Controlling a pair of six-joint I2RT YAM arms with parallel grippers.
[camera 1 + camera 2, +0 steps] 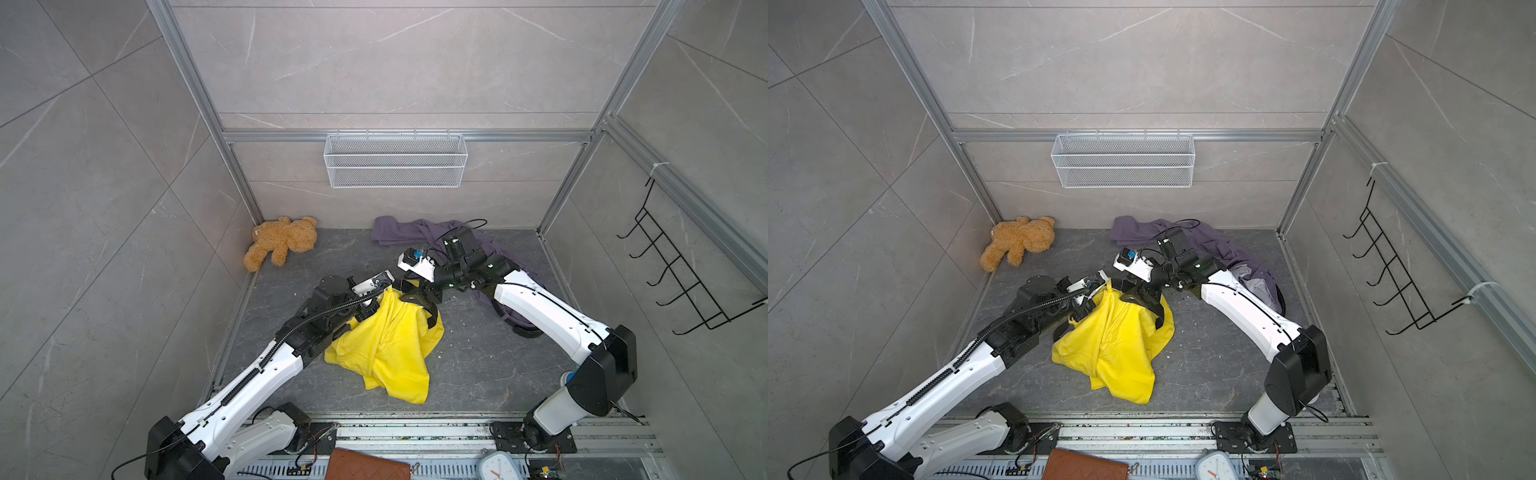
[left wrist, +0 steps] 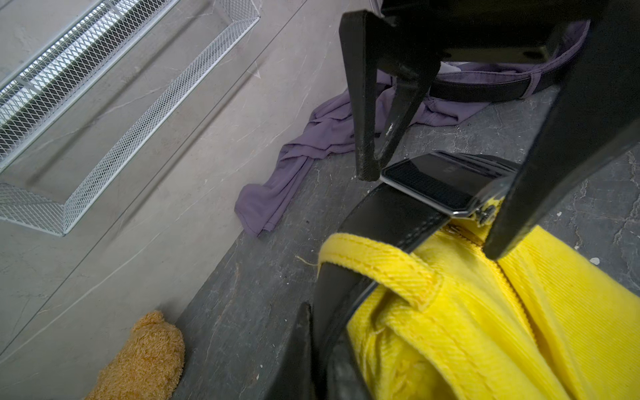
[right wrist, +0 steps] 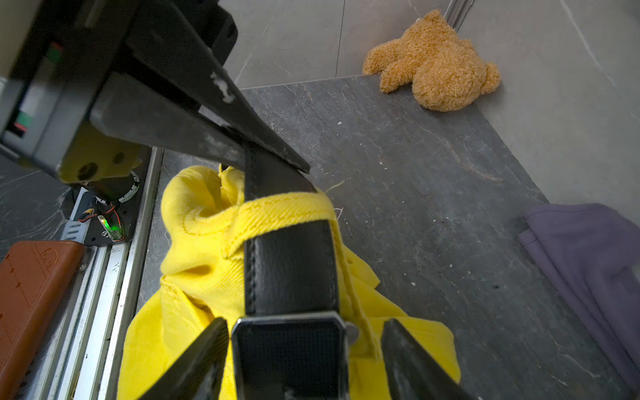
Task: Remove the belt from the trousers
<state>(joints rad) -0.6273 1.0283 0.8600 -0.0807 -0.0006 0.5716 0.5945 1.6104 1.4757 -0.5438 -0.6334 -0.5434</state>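
Yellow trousers [image 1: 390, 353] [image 1: 1117, 353] lie bunched mid-floor, with their waist lifted. A black belt [image 3: 291, 270] [image 2: 391, 218] runs through a yellow loop [image 3: 277, 211] and ends in a dark square buckle [image 3: 291, 353] [image 2: 433, 180]. My left gripper [image 1: 388, 289] [image 3: 273, 162] [image 2: 318, 322] is shut on the belt strap just beyond that loop. My right gripper [image 1: 415, 297] [image 3: 305, 321] stands open astride the buckle. One finger [image 3: 207, 346] sits close against the buckle's edge. The other finger [image 3: 405, 353] stands apart from it, with yellow cloth in the gap.
A purple garment [image 1: 419, 232] with its own black belt [image 2: 485, 90] lies at the back right, under the right arm. A teddy bear [image 1: 282, 243] sits in the back left corner. A wire basket [image 1: 395, 160] and a hook rack [image 1: 681, 270] hang on the walls. A brown case [image 1: 365, 465] lies at the front rail.
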